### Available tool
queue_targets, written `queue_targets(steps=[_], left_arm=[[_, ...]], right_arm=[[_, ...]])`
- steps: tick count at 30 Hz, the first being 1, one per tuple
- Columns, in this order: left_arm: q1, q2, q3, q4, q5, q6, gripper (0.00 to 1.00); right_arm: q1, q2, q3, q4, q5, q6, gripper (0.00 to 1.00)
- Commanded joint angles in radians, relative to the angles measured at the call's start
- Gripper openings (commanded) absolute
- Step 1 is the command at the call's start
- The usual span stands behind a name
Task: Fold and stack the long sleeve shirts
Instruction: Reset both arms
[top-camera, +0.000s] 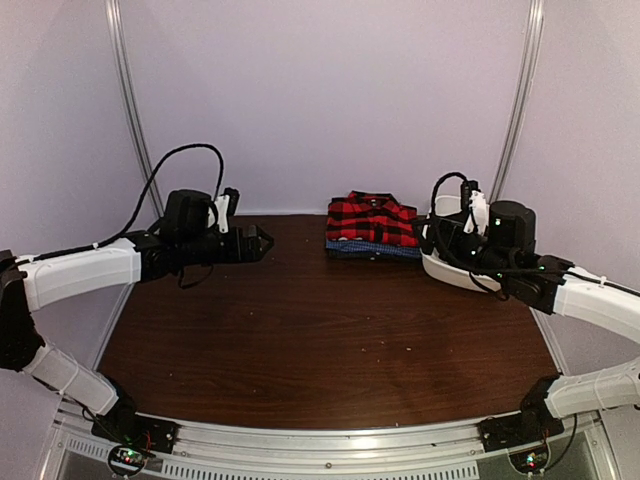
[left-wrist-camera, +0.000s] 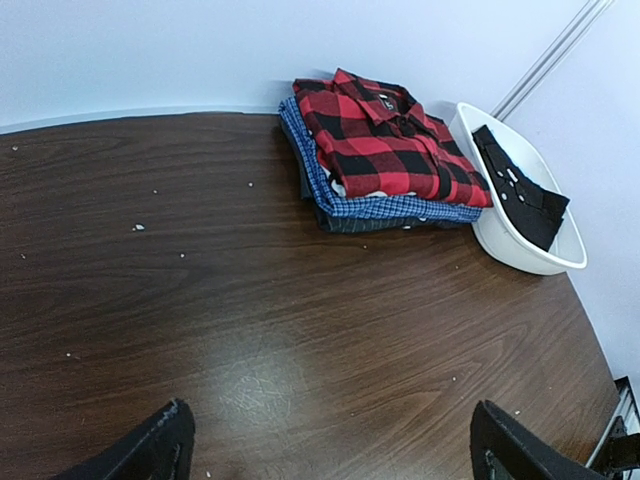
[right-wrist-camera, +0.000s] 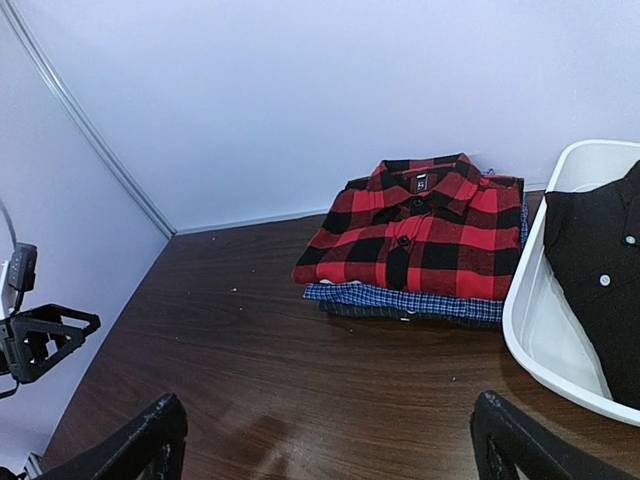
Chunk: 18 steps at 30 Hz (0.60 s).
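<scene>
Left gripper (left-wrist-camera: 329, 420): I'm seeing the fingers standing wide apart, nothing between them, hovering over the bare table (top-camera: 300, 340) on the left side toward the back. From there the stack is lying ahead and off to the right, well apart from the tool.

Stack is sitting at the back edge, right of centre. The red plaid shirt (left-wrist-camera: 390, 150) is lying folded on top and the blue check shirt (left-wrist-camera: 372, 206) is lying folded under it. The collar is pointing at the back wall and the folded front edge is facing the arm bases. A darker layer is showing beneath the blue one; I can't tell what it is.

Right gripper (right-wrist-camera: 328, 405): the jaws are also standing wide apart and empty. It's hanging just beside the stack's right side, by the left rim of the white tub (right-wrist-camera: 522, 335).

A black garment (right-wrist-camera: 598, 270) is lying loose in the tub, running along the tub's length.

I'm reading plaid and blue as folded and stacked. If the black piece counts, it's sitting right of the right gripper and far from the left one, so I'm favouring the right arm for the pick.
</scene>
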Motion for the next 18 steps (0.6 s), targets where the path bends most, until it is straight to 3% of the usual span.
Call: queue_targets(steps=[1,18], left_arm=[[-0.005,-0.034,-0.01,0.055,-0.019,0.011,0.98],[-0.005,-0.039,-0.01,0.049,-0.038,0.013,0.97]], right_arm=[[0.005,-0.009,-0.01,0.021,0.029,-0.003,1.0],[0.004,0.005,-0.013,0.025,0.012,-0.002,1.0]])
